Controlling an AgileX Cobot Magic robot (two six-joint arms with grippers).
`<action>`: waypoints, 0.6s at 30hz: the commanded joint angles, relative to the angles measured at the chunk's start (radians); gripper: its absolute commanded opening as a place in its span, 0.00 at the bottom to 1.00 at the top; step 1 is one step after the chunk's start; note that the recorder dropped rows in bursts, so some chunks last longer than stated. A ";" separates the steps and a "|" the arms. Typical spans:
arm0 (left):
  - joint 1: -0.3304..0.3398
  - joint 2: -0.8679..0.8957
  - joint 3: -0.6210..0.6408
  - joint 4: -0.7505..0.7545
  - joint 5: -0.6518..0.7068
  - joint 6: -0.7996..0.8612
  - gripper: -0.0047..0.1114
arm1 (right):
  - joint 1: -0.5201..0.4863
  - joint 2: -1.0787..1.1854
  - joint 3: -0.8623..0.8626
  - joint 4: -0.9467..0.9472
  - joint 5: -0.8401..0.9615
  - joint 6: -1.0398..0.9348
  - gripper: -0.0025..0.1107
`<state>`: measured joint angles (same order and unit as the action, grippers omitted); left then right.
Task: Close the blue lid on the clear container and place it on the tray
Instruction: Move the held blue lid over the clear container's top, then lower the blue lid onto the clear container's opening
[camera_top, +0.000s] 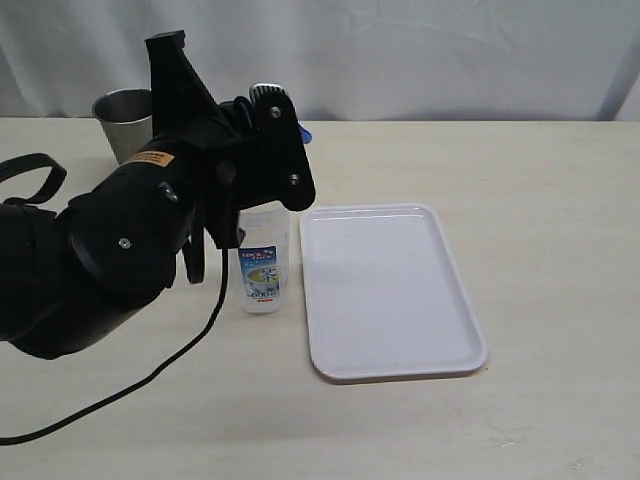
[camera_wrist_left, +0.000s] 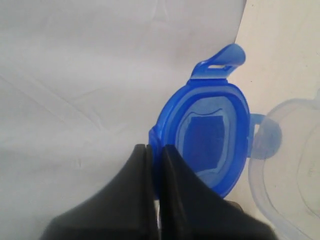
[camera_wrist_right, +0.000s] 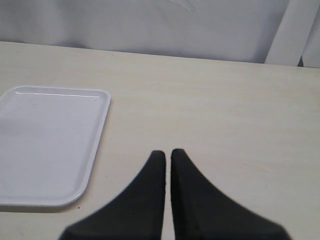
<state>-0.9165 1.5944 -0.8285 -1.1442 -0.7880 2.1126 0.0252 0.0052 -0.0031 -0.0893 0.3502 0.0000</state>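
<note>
On the worktop (camera_top: 540, 200), just beside the near-left edge of the tray (camera_top: 390, 290) as the exterior view has it, the clear container (camera_top: 265, 265) stands upright with its blue-and-white label facing the camera. The bulky black left arm (camera_top: 130, 240) leans right over it and hides its mouth. Only a sliver of blue peeks out past the arm here. Go to the left wrist view and it's all there: the left gripper (camera_wrist_left: 154, 147) is pinched tight on the edge of the blue lid (camera_wrist_left: 205, 135), held in the air next to the container's open clear rim. The lid is translucent and roundish, with a darker patch showing through its middle. One slotted flap sticks out, and another overlaps that rim. The right wrist view adds what the exterior misses: the right gripper (camera_wrist_right: 167, 151), fingers together and empty, hangs over bare worktop near the tray. The tray is flat, white and round-cornered, with nothing on it. The worktop is pale wood-grain, with a steel cup (camera_top: 125, 120) at the back-left and a black cable (camera_top: 150, 375) trailing in front. A white curtain (camera_top: 400, 50) hangs behind.
</note>
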 joint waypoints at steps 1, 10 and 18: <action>-0.003 -0.002 0.002 -0.024 -0.015 0.030 0.04 | 0.000 -0.005 0.003 -0.001 -0.004 0.000 0.06; -0.015 -0.002 0.002 -0.027 -0.011 0.030 0.04 | 0.000 -0.005 0.003 -0.001 -0.004 0.000 0.06; -0.037 -0.002 0.002 -0.035 -0.017 0.030 0.04 | 0.000 -0.005 0.003 -0.001 -0.004 0.000 0.06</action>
<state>-0.9503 1.5944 -0.8285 -1.1667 -0.7906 2.1126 0.0252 0.0052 -0.0031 -0.0893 0.3502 0.0000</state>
